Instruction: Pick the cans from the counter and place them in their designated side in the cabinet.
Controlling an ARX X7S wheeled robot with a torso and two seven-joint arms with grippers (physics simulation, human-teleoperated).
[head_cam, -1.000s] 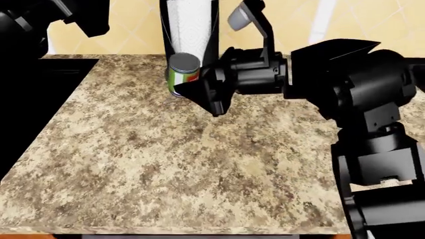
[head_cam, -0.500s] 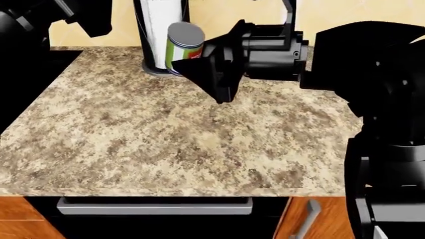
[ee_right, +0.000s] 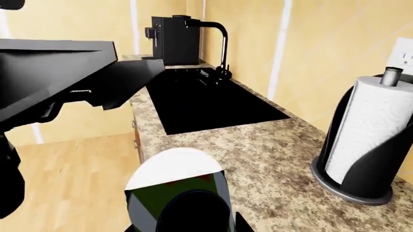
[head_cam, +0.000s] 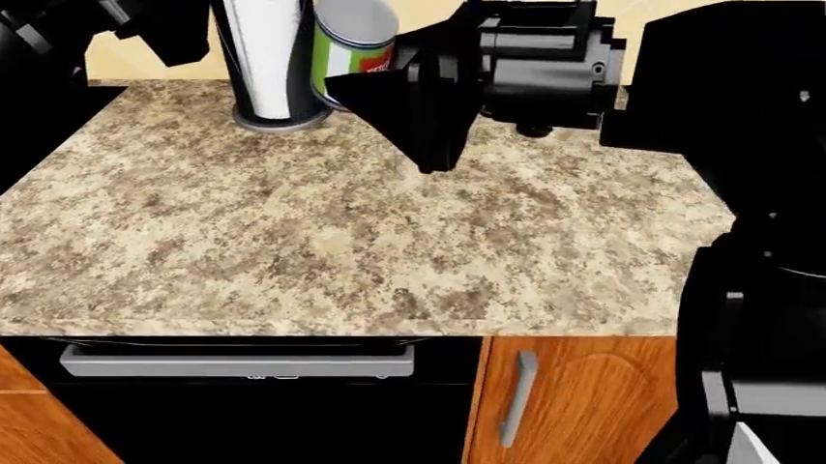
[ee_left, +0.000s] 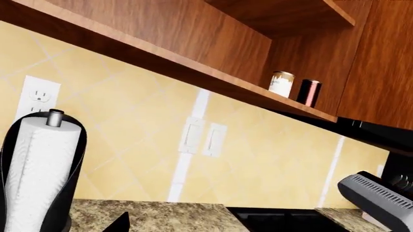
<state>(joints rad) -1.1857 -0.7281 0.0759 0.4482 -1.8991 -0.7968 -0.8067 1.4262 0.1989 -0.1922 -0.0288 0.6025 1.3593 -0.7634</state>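
The short green cylindrical can with a red label and grey metal lid hangs clear above the speckled beige granite worktop, well away from the tall black paper towel holder, clamped in the right tool. The carry goes best with the can upright and clear of the holder, rising toward the brown wooden cabinet shelf, where a white can with a brown top band stands beside a dark red can. The left tool barely shows; its state cannot be told.
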